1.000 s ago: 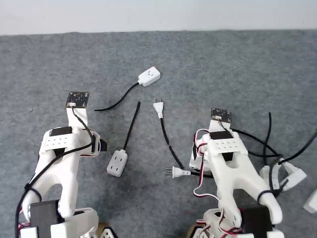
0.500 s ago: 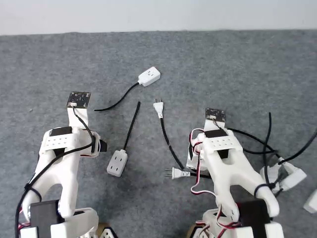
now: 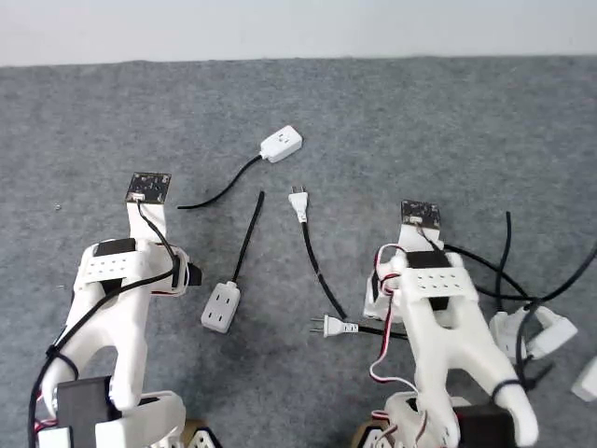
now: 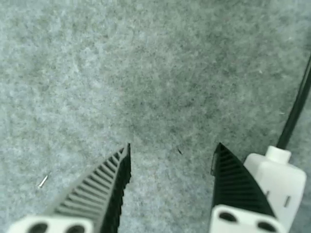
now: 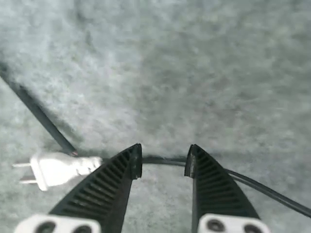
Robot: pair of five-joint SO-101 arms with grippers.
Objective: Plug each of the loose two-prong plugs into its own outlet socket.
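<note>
**Left gripper.** The left gripper [image 4: 172,151] is positioned low over the grey carpet [image 4: 146,73]. Its ribbed fingers [image 4: 112,180] are spread wide. Nothing is gripped, and bare carpet is seen across the gap. The near outlet socket [image 4: 278,178], white with its slots facing up, lies flat just beside the outer face of one finger. Contact between the two cannot be confirmed. The socket cable [image 4: 297,109], black, leads away from the socket across the carpet.

**Right gripper.** The right gripper [image 5: 164,156] is likewise held low, with its fingers parted to a moderate width and nothing pinched. The plug cable [image 5: 243,180], black, is laid on the carpet and passes across the gap at the fingertips. Contact with the tips cannot be determined. The near plug [image 5: 54,169], white and two-pronged, lies flat just outside one finger, with its prongs pointing away from the gripper.

**Remaining items, high view.** The far outlet socket [image 3: 281,144] lies well apart from both arms, toward the back of the carpet. The far plug [image 3: 298,202] lies unplugged between the far outlet socket and the right arm [image 3: 437,294]. No plug is seated in either socket.
</note>
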